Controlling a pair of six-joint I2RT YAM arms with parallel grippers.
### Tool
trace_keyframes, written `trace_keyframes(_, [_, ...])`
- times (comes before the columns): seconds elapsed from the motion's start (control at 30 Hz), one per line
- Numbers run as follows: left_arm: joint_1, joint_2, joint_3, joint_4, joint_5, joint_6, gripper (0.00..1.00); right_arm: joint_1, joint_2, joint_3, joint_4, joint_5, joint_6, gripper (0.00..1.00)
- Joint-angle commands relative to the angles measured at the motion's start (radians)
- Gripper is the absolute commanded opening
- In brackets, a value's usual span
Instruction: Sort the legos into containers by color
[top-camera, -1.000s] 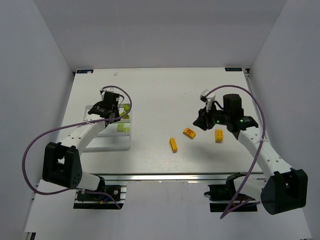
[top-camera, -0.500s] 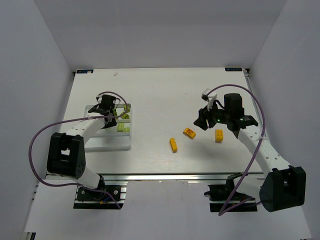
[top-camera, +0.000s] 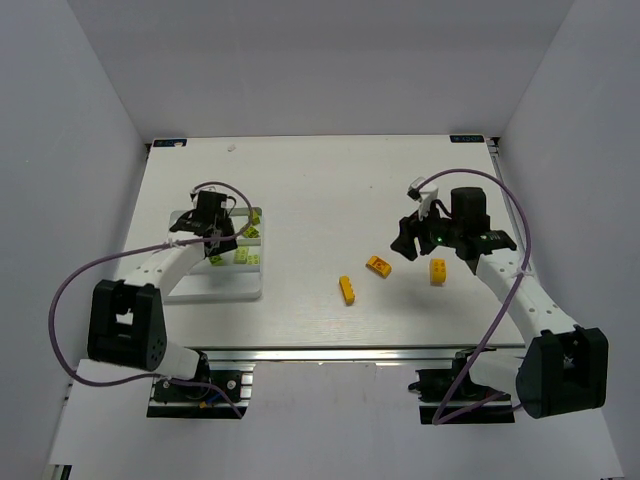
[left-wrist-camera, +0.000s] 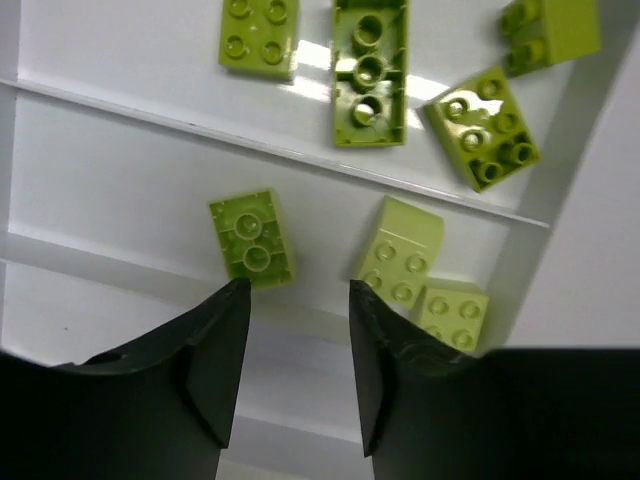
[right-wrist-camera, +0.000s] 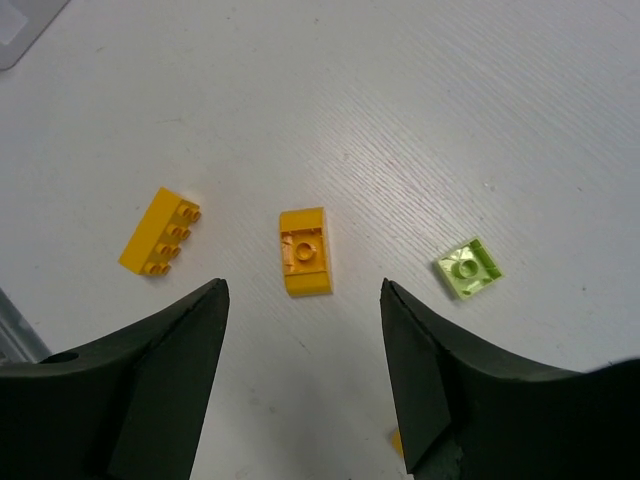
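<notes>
The white divided tray (top-camera: 215, 285) stands at the left and holds several lime green legos (top-camera: 247, 258). My left gripper (top-camera: 218, 240) hovers over it, open and empty. In the left wrist view the gripper (left-wrist-camera: 300, 300) is above a tray divider (left-wrist-camera: 150, 115), with green legos (left-wrist-camera: 252, 238) (left-wrist-camera: 403, 248) just ahead and others (left-wrist-camera: 370, 70) in the farther compartment. My right gripper (top-camera: 405, 240) is open and empty above the table. In the right wrist view the gripper (right-wrist-camera: 305, 300) is just short of an upside-down orange lego (right-wrist-camera: 305, 250). A long orange lego (right-wrist-camera: 160, 232) lies to its left and a small light green lego (right-wrist-camera: 468, 268) to its right.
In the top view three orange legos lie on the white table: one (top-camera: 378, 266) near my right gripper, one (top-camera: 347, 289) toward the front, one (top-camera: 438, 271) under the right arm. The light green lego is hidden there. White walls enclose the table.
My left gripper has shifted a little toward the front over the tray. My right gripper has drifted slightly right. The legos on the table have not moved.
</notes>
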Motion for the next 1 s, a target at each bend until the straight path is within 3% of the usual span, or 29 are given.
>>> trace_keyframes(0.0, [-0.003, -0.155, -0.034, 0.089, 0.145, 0.017, 0.50, -0.022, -0.010, -0.012, 0.058, 0.072, 0.039, 0.66])
trace_keyframes(0.1, [-0.015, -0.304, -0.101, 0.168, 0.251, 0.065, 0.30, -0.036, -0.003, -0.024, 0.092, 0.148, 0.077, 0.62])
trace_keyframes(0.13, [-0.015, -0.339, -0.118, 0.215, 0.309, 0.079, 0.28, -0.039, 0.006, -0.027, 0.098, 0.190, 0.088, 0.61])
trace_keyframes(0.2, [-0.015, -0.425, -0.158, 0.252, 0.373, 0.108, 0.34, -0.045, 0.034, -0.024, 0.109, 0.238, 0.108, 0.61])
trace_keyframes(0.23, [-0.015, -0.443, -0.161, 0.264, 0.377, 0.117, 0.52, -0.042, 0.051, -0.023, 0.112, 0.285, 0.114, 0.62])
trace_keyframes(0.33, [-0.015, -0.488, -0.164, 0.268, 0.373, 0.129, 0.71, -0.039, 0.138, 0.015, 0.092, 0.405, 0.158, 0.68])
trace_keyframes(0.7, [-0.025, -0.523, -0.159, 0.272, 0.426, 0.117, 0.75, 0.004, 0.431, 0.152, 0.055, 0.629, 0.355, 0.69])
trace_keyframes(0.97, [-0.025, -0.516, -0.155, 0.271, 0.442, 0.117, 0.75, 0.019, 0.505, 0.196, 0.046, 0.583, 0.379, 0.70])
